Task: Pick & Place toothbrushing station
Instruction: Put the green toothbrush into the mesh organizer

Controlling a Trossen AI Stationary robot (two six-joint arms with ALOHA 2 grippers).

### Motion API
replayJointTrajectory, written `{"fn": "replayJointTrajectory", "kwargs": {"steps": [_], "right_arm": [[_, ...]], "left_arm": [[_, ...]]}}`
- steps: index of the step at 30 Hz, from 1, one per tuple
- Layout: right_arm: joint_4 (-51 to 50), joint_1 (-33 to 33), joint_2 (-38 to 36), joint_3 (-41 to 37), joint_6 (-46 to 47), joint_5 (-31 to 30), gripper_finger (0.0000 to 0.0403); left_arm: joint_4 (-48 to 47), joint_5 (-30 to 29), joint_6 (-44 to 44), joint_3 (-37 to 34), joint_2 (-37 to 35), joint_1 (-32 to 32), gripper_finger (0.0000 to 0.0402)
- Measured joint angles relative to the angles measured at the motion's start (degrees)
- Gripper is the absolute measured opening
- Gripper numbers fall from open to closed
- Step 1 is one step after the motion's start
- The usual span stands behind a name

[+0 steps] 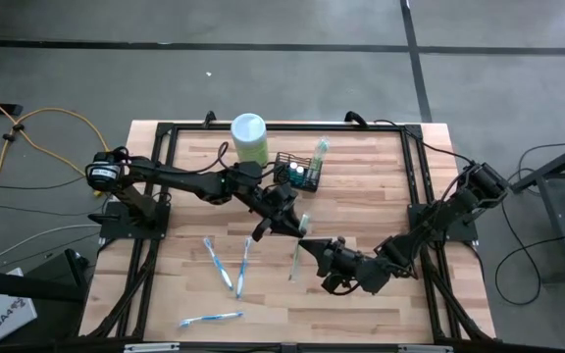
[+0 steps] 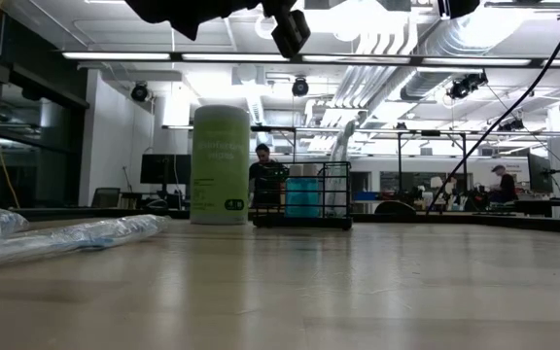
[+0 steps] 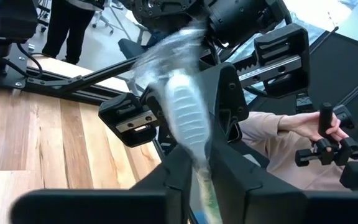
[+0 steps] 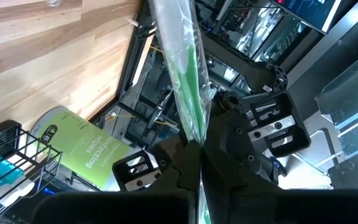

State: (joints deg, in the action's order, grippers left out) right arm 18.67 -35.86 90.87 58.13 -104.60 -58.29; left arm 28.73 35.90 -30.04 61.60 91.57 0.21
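While both arms meet over the middle of the surface, I have a wrapped toothbrush (image 1: 300, 238) pinched between them: the right hand (image 1: 312, 245) is clamped shut on its lower end, and my right wrist view shows the green handle in its clear wrapper rising straight out from between those fingers. The left hand (image 1: 281, 224) sits just beside it on the upper end; from the left wrist view the crinkled wrapper and the white head pass between its fingers, but I cannot tell whether they have fully closed on it or are only closing in. The toothbrushing station (image 1: 297, 172) stands beyond the left hand, toward the far edge of the surface, just beside the pale green canister (image 1: 249, 138), and it already holds one wrapped brush standing up. I judge the brush light and stiff, but its film wrapper looks slippery and loose, so I would grip the solid handle, not the slack film. The wire basket looks light and easy to nudge, so the brush should go in from above.
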Motion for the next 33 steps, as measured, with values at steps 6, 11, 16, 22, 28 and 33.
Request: {"fn": "replayJointTrajectory", "kwargs": {"steps": [6,11,16,22,28,33], "right_arm": [[-0.26,-0.02,0.0,0.0,0.0,0.05,0.0003],[-0.17,-0.02,0.0,0.0,0.0,0.03,0.0003],[-0.09,-0.02,0.0,0.0,0.0,0.28,0.0003],[0.01,-0.02,0.0,0.0,1.65,0.44,0.0003],[0.05,-0.13,0.0,0.0,9.95,3.2,0.0003],[0.05,-0.13,0.0,0.0,15.09,2.45,0.0003]], "left_arm": [[0.11,0.22,-0.01,0.0,0.0,-0.04,0.0009],[0.11,0.2,-0.01,0.0,0.0,-0.04,0.0008],[0.07,0.24,-0.01,0.0,0.0,-0.04,0.0007],[0.05,0.36,-0.01,0.0,0.0,-0.31,0.0006],[-0.2,0.81,-0.01,0.0,0.0,-0.46,0.0006],[-0.14,0.71,-0.01,0.0,0.0,-0.39,0.0006]]}}
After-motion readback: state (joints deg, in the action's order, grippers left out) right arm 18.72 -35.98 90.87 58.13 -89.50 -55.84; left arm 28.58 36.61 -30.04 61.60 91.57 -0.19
